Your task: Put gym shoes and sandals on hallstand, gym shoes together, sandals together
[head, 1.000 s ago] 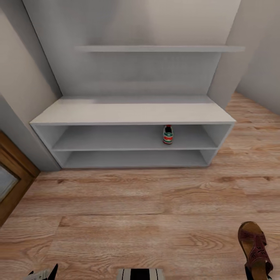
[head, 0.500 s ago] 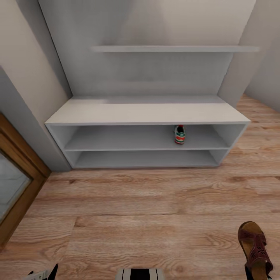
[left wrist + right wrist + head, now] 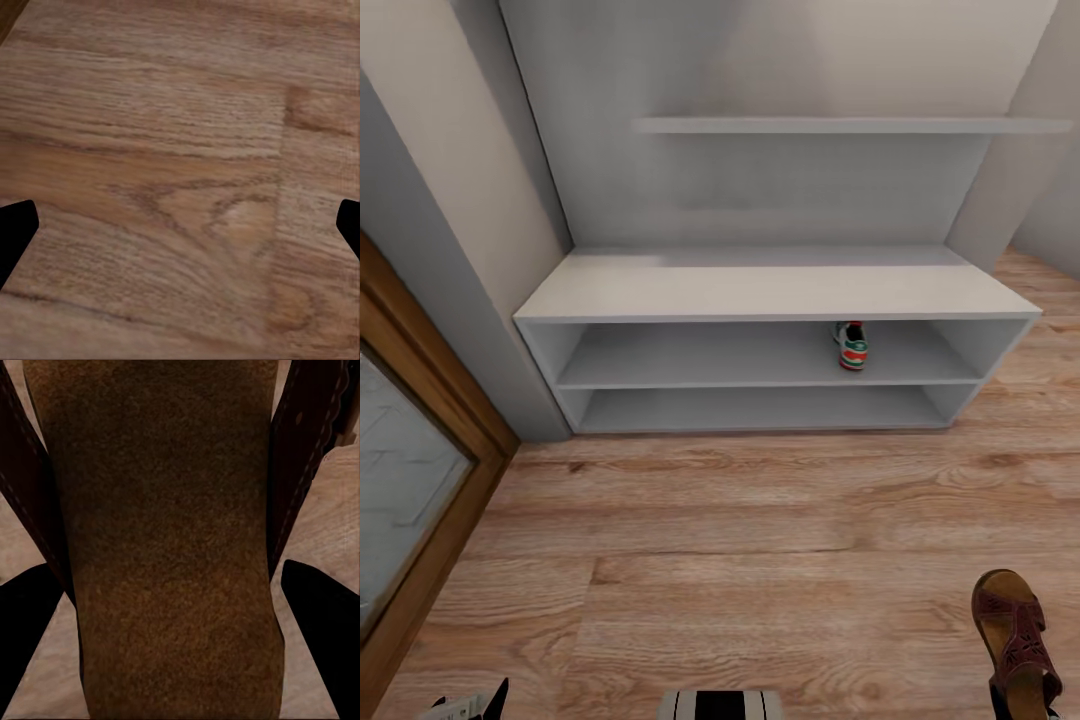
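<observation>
At far left of head view, a wood-framed door [image 3: 410,470] w/ pale panel. Left gripper [image 3: 180,225]: jaws wide apart over bare corridor floor [image 3: 760,540], nothing between them. Hallstand [image 3: 780,290] stands against back wall; one gym shoe [image 3: 851,346] sits on upper open shelf, toward its right end. Right gripper [image 3: 180,607]: jaws closed on a sandal [image 3: 1015,635], held above floor at lower right corner.
</observation>
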Tool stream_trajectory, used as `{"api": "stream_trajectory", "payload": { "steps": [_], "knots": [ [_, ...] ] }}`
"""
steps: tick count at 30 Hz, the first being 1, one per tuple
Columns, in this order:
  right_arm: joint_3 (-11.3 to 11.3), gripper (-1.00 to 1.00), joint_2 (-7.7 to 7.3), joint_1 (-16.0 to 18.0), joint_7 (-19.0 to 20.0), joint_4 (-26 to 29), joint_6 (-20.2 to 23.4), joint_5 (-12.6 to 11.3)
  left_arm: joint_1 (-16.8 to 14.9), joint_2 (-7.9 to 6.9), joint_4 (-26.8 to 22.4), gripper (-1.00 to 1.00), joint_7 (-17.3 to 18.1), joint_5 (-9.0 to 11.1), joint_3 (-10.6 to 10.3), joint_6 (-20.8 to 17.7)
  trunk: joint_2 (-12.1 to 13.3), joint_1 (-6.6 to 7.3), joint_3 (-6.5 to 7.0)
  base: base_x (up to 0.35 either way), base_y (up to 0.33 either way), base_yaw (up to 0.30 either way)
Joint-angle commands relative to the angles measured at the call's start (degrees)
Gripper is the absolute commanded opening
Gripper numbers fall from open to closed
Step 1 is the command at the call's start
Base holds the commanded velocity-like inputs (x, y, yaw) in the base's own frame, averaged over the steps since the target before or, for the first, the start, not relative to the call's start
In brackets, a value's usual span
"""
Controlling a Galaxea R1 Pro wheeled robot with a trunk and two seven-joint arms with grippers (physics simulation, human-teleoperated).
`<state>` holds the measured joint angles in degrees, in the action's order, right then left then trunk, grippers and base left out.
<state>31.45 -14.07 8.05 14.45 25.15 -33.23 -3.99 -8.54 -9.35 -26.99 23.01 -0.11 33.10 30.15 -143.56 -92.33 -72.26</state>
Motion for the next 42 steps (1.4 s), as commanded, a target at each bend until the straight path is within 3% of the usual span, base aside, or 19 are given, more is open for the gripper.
{"api": "stream_trajectory", "payload": {
  "steps": [1, 15, 17, 18, 21, 24, 27, 29, 30, 32, 34, 35, 39, 42],
  "knots": [
    [0.28, -1.00, 0.01, 0.03, 0.67, -0.02, -0.08, -0.49, -0.07, 0.03, 0.10, 1.00, 0.54, 0.00, 0.39, 0.09, -0.01, 0.01, -0.04, 0.000, 0.276, 0.000],
    [0.31, -1.00, 0.01, 0.03, 0.67, 0.06, -0.08, -0.51, -0.07, 0.10, 0.17, 1.00, 0.72, -0.26, 0.08, 0.02, -0.01, 0.01, -0.04, 0.000, 0.072, 0.000],
    [0.25, -1.00, 0.03, 0.03, 0.67, -0.09, -0.06, -0.45, 0.01, 0.10, 4.20, 1.00, 0.94, -2.78, -0.21, 5.90, -0.01, 0.01, -0.04, 0.000, 0.000, 0.000],
    [-0.51, -1.00, 0.52, 0.03, 0.68, -0.55, 0.04, -0.18, 0.02, 0.11, 7.92, 1.00, 0.71, -3.84, -0.27, 14.93, -0.01, 0.01, -0.04, 0.000, 0.000, 0.000],
    [-2.87, -1.00, 1.75, 0.03, 0.58, -0.49, 0.15, 0.33, 0.02, 0.15, 8.36, 1.00, 0.62, -3.90, -0.19, 16.03, -0.01, 0.01, -0.04, 0.000, 0.000, 0.000],
    [-7.87, -1.00, 4.70, 0.11, -0.13, 0.19, 0.82, 2.39, 0.02, 0.14, 8.58, 1.00, 0.53, -3.93, -0.11, 16.51, -0.01, 0.01, -0.04, 0.000, 0.000, 0.000],
    [-10.52, -1.00, 6.97, 0.49, -2.69, 0.99, 3.07, 4.17, 0.02, 0.13, 8.64, 1.00, 0.49, -3.90, 0.01, 16.60, -0.01, 0.01, -0.04, 0.000, 0.000, 0.000],
    [-13.63, -1.00, 10.28, 1.71, -10.18, 3.08, 9.49, 7.48, 0.02, 0.08, 8.99, 1.00, 0.47, -3.87, 0.22, 16.66, -0.01, 0.01, -0.04, 0.000, 0.000, 0.000],
    [-16.02, -1.00, 12.96, 2.79, -16.57, 5.21, 14.99, 10.14, 0.02, 0.03, 9.60, 1.00, 0.42, -3.83, 0.30, 16.69, -0.01, 0.01, -0.04, 0.000, 0.000, 0.000],
    [-19.50, -1.00, 16.74, 4.19, -24.17, 7.83, 21.61, 12.98, 0.02, -0.01, 10.27, 1.00, 0.42, -3.79, 0.35, 16.75, -0.01, 0.01, -0.04, 0.000, 0.000, 0.000],
    [-21.15, -1.00, 18.57, 4.88, -27.35, 8.97, 24.25, 13.86, 0.02, 0.01, 10.44, 1.00, 0.40, -3.78, 0.37, 16.76, -0.01, 0.01, -0.04, 0.000, 0.000, 0.000],
    [-22.69, -1.00, 20.19, 5.60, -30.24, 9.95, 26.43, 14.42, 0.02, 0.02, 10.58, 1.00, 0.39, -3.77, 0.37, 16.77, -0.01, 0.01, -0.04, 0.000, 0.000, 0.000],
    [-27.59, -1.00, 24.07, 8.62, -39.09, 12.45, 32.47, 15.20, 0.02, -0.12, 10.83, 1.00, 0.37, -3.57, 0.45, 16.78, -0.01, 0.01, -0.04, 0.000, 0.000, 0.000],
    [-28.35, -1.00, 24.07, 9.82, -40.49, 12.87, 33.57, 15.13, 0.02, -0.16, 10.92, 1.00, 0.37, -3.47, 0.47, 16.78, -0.01, 0.01, -0.04, 0.000, 0.000, 0.000]
  ]
}}
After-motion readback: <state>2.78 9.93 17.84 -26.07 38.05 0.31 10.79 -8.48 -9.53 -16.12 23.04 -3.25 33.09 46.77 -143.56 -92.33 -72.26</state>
